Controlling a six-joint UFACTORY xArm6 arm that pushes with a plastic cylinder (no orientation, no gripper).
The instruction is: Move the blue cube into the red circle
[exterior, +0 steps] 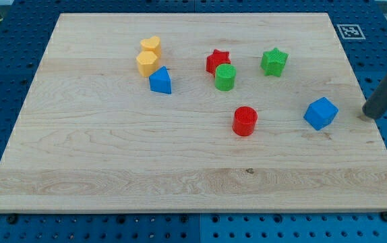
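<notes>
Toward the view's right side of the counter (99, 169), the blue cube (321, 113) sits alone, well apart from the red circle (245, 121), the round red block lying to its left near the middle of the board. My tip (370, 115) rests just beside the cube on its right, not touching it as far as I can tell; there is no hand on this arm, only the rod, so nothing opens or closes. By my judgement the push has not begun: the whole gap between cube and circle remains. Farther off, toward the view's top, stand a green cylinder (225, 77), a red star (218, 61), a green star (274, 61), a second blue block (160, 81) and two yellow blocks (148, 57).
</notes>
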